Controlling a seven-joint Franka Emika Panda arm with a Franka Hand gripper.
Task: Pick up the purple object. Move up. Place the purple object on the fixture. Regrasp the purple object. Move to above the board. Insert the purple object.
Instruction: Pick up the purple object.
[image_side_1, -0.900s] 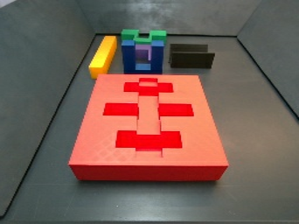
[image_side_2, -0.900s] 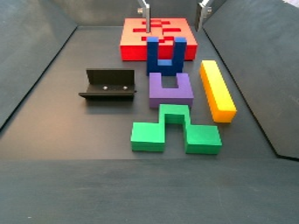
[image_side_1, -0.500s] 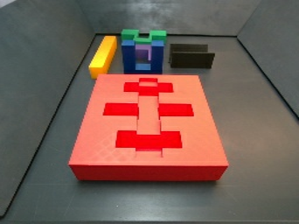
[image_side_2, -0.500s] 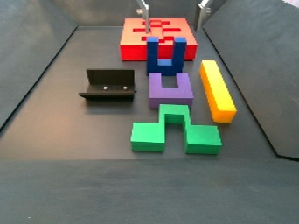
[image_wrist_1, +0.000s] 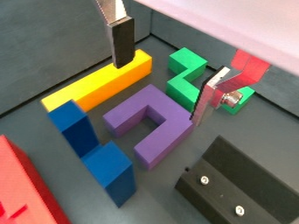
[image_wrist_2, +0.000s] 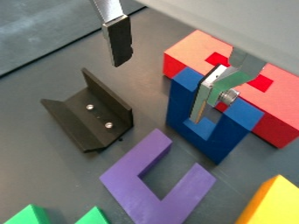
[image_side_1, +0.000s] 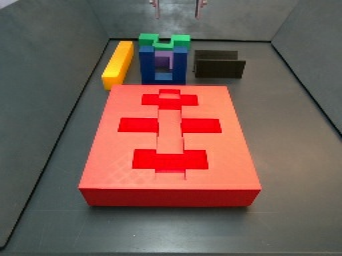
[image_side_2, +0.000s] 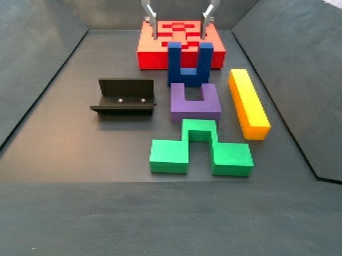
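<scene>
1. Purple object (image_side_2: 197, 99) lies flat on the floor at the middle of a side view — between the blue block (image_side_2: 189, 65) and the green piece (image_side_2: 201, 148), untouched.
2. Gripper (image_side_2: 177, 14) hangs spread and empty at the top edge, above the purple object.
3. Best approach, I judge: descend centred, fingers (image_wrist_1: 121, 39) straddling one prong — clear of the yellow bar (image_side_2: 247, 101).

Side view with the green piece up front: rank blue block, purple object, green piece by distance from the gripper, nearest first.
The gripper hangs over the purple object, jaws empty.
1. Purple object, just in front of the blue block.
2. Blue block, just off the board's near edge.
3. Green piece, closest to the camera.
</scene>
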